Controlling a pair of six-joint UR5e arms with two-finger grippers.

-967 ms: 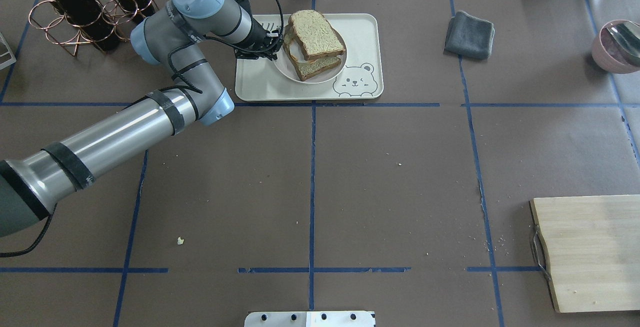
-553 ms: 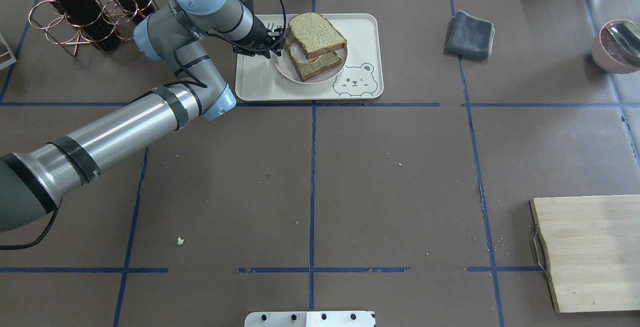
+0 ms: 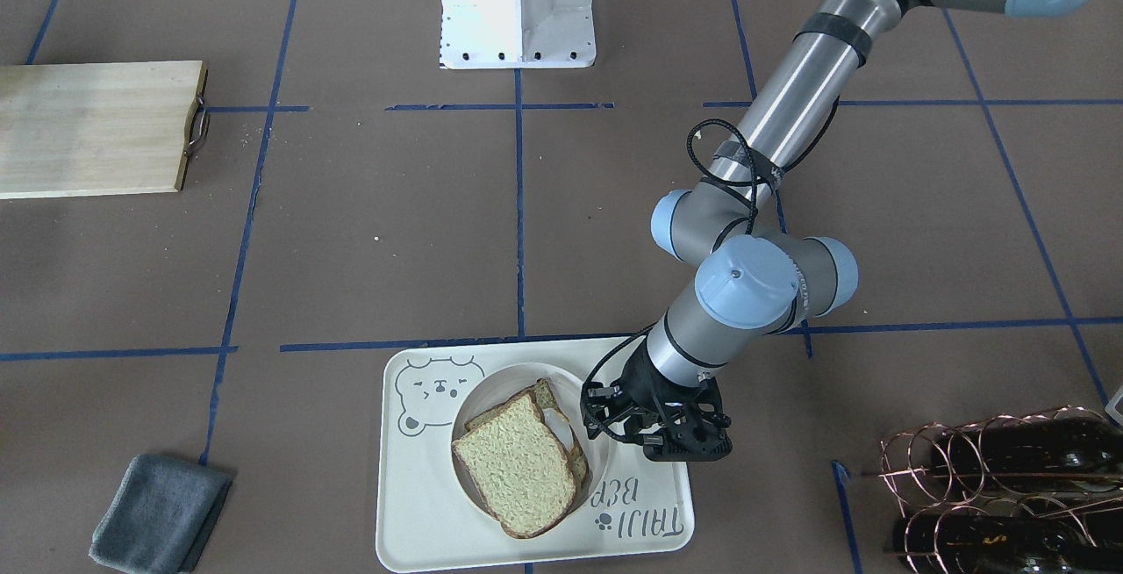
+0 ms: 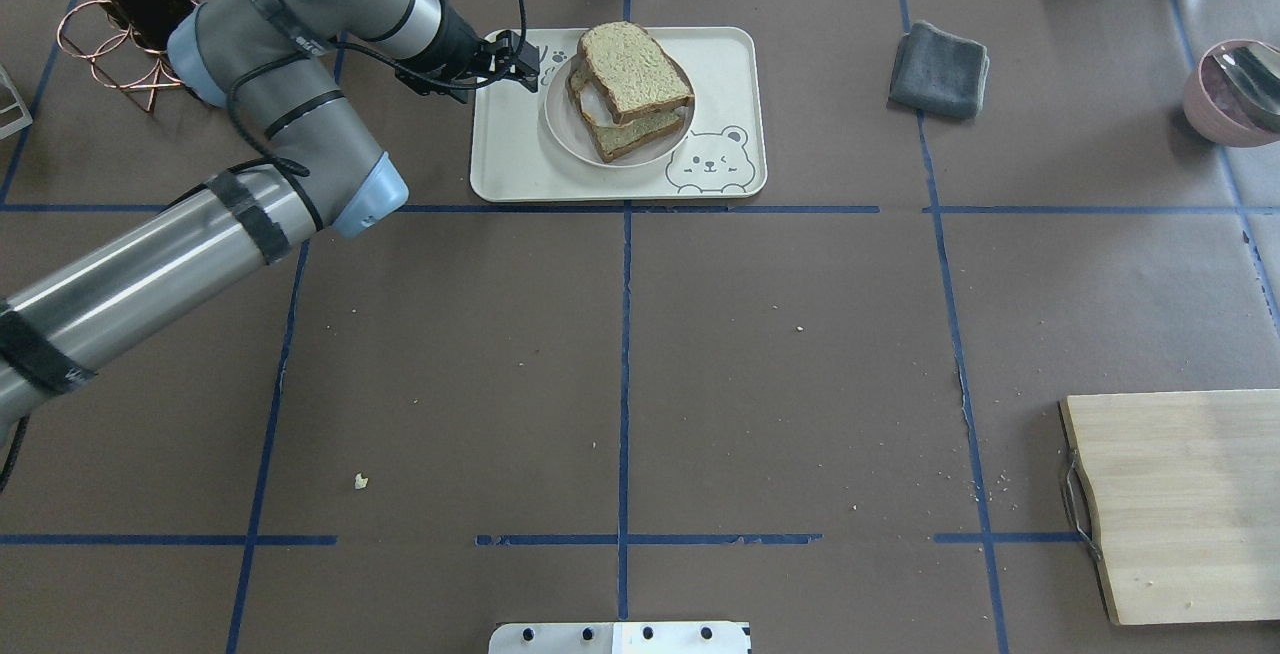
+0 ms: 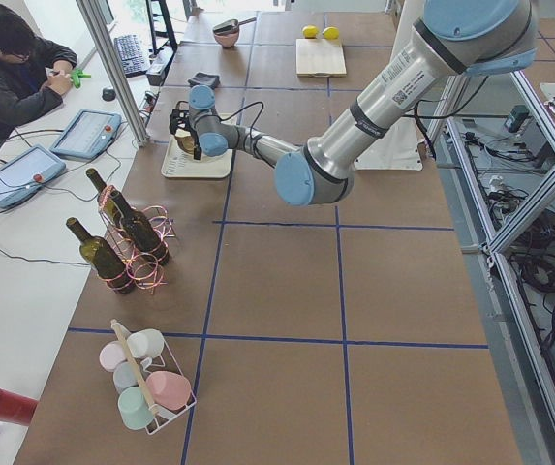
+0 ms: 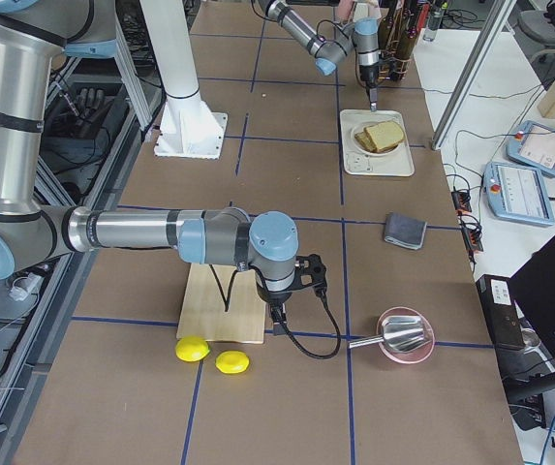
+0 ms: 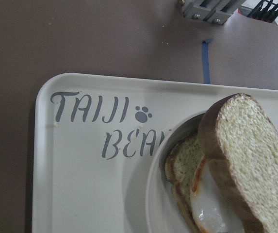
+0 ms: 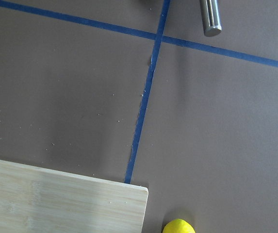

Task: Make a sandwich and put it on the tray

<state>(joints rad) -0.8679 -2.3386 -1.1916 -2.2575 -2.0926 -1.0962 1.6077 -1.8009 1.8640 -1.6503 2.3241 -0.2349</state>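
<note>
The sandwich (image 4: 630,84) lies on a round white plate (image 4: 562,132) in the cream bear-face tray (image 4: 720,54). Its top slice sits skewed over the bottom slice, with white egg showing between them. My left gripper (image 4: 525,62) hovers over the tray's left part, just left of the sandwich, open and empty. From the front, the left gripper (image 3: 595,416) stands beside the sandwich (image 3: 518,464) on the tray (image 3: 421,504). The left wrist view shows the sandwich (image 7: 245,160) and the tray's lettering (image 7: 80,184). My right gripper (image 6: 275,320) hangs over the cutting board; I cannot tell if it is open.
A grey cloth (image 4: 940,69) lies right of the tray. A pink bowl with a metal scoop (image 4: 1235,94) is at the far right. A wooden cutting board (image 4: 1180,504) lies at the front right, two lemons (image 6: 204,354) beside it. A wine bottle rack (image 4: 150,14) stands at the far left.
My left gripper has drawn back to the left, away from the sandwich. The top slice has shifted slightly and now rests free on the sandwich.
</note>
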